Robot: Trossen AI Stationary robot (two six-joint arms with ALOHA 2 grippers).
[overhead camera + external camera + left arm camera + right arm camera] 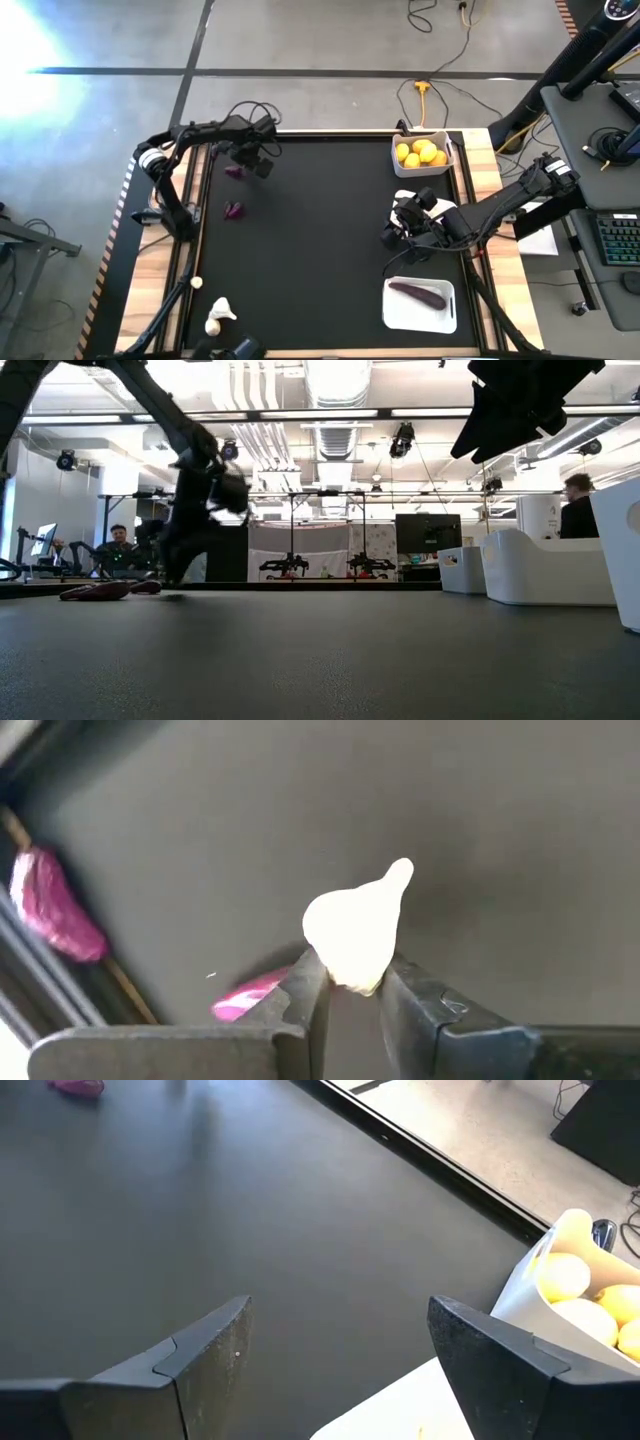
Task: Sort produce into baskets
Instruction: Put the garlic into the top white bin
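So the garlic bulb point(355, 932) sits pinched by its fat end between the left claw point(352, 988) fingers, stem poking away, at the far left of the black table point(320, 240). Low grip probably keeps it from squirting out. Two purple bits point(234, 211) lie close by, unsorted, and more garlic point(217, 317) waits at the near edge. Lemons point(420, 152) already fill the far-right basket point(447, 160), an eggplant point(417, 294) rests in the near-right one point(393, 315). The right claw point(340, 1355) hovers wide open and empty between those baskets, likely just waiting
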